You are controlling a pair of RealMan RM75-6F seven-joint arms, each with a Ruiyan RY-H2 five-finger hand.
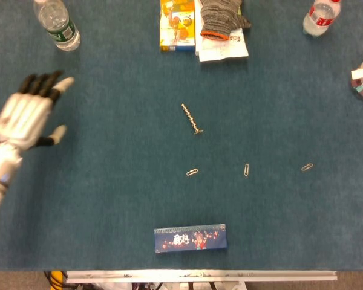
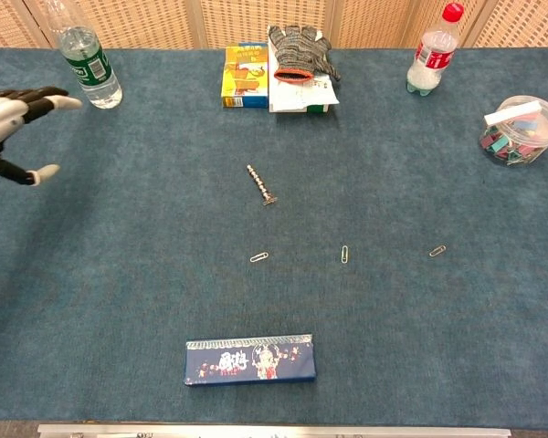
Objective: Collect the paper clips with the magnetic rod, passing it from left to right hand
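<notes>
Magnetic rod [image 1: 191,119] lies mid-bench, ungrasped; left robot hand [image 1: 25,112] hovers released near the left edge. Paper clips [image 1: 192,172] uncollected. Grasp should close on the rod's plain end.

The magnetic rod [image 1: 192,119] lies behind 3 paper clips [image 1: 192,172], box [image 1: 190,238] nearest front.

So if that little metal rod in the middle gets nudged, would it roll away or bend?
The rod looks like stiff metal, so it probably won't bend. It is thin and round, so it might roll, though its ridges, the wider end and the carpet-like table cover would likely stop it soon. It seems light.
</notes>
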